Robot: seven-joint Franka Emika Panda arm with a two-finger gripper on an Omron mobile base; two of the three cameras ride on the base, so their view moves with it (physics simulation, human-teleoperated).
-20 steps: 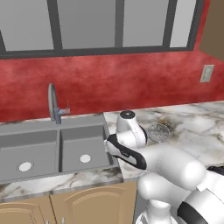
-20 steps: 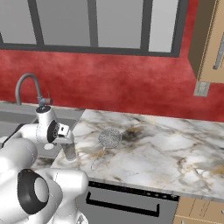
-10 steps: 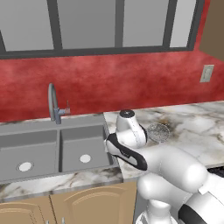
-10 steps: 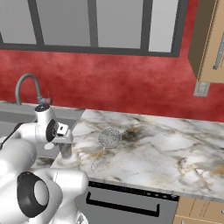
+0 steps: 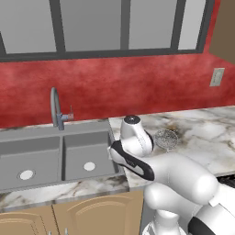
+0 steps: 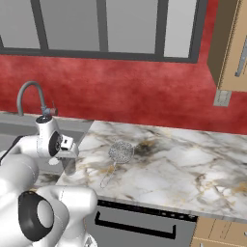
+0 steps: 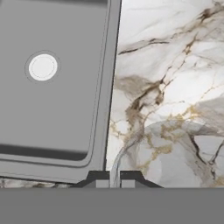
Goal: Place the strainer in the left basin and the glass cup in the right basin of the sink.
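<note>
My gripper is shut on the rim of the glass cup, a clear tumbler that hangs below the hand over the marble counter, just right of the sink's edge. The same glass cup shows under the hand in the right base view. The silver mesh strainer lies on the counter to the right of the arm, and the strainer points its thin handle toward the front edge. The right basin and the left basin are both bare, each with a pale drain. The right basin lies left of the cup.
A tall curved grey faucet stands at the sink's back edge, over the divider. Marble counter stretches to the right of the strainer. A red wall runs behind, with an outlet and a wooden cabinet at the far right.
The hand with the glass cup has barely shifted, staying beside the sink's right edge. The strainer has not moved.
</note>
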